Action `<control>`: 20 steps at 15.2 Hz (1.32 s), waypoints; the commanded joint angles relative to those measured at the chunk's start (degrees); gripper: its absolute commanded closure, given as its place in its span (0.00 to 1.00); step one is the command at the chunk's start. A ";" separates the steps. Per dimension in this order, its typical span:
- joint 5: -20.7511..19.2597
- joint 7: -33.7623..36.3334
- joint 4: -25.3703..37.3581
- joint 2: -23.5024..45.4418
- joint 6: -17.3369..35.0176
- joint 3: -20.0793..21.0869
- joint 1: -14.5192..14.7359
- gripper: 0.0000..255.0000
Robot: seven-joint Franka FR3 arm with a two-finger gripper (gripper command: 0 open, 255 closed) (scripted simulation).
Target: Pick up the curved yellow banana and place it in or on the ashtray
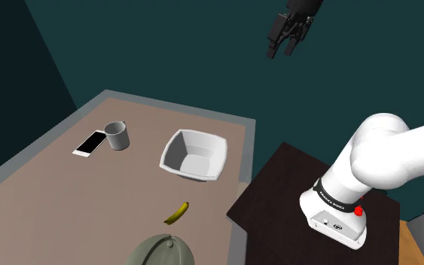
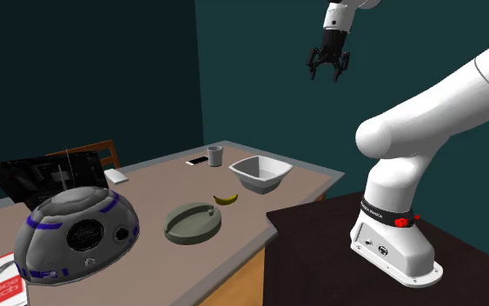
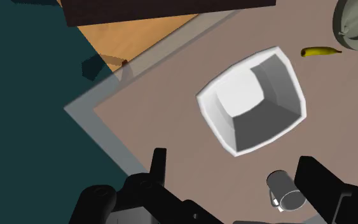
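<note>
- The gripper (image 1: 282, 47) hangs high over the table (image 1: 59, 188), black fingers spread wide and holding nothing. It has a long way to come down, and a small aiming error at the start could land it well off the mark.
- In the wrist view the white bowl (image 3: 266, 121) and the grey mug (image 3: 286, 191) lie closest under the hand. A straight drop from here would hit them, so the arm has to move sideways first.
- The yellow banana (image 1: 177, 214) lies flat on the tabletop between the bowl and the grey-green ashtray (image 1: 157, 252), close to the ashtray and apart from both.
- The banana is slim and curved. If the fingers close across its bend or near a tip, it may swivel or squirt out. If they come down too low, they scrape the table.
- Approaching from the bowl side risks clipping the bowl's rim. A nudge the other way could push the banana against the ashtray.
- The ashtray's top looks slightly hollowed, though I can't be sure from this angle. Even so, a banana let go from a height might roll off.
- The phone (image 1: 90, 143) sits beside the mug, well away from all this.
</note>
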 commanded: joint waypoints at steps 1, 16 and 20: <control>0.00 0.00 0.00 0.00 0.00 0.00 0.00 0.00; 14.80 37.99 -22.25 -8.78 13.28 24.07 -1.47 0.00; 19.95 48.60 -24.01 -5.65 18.29 32.19 -1.45 0.00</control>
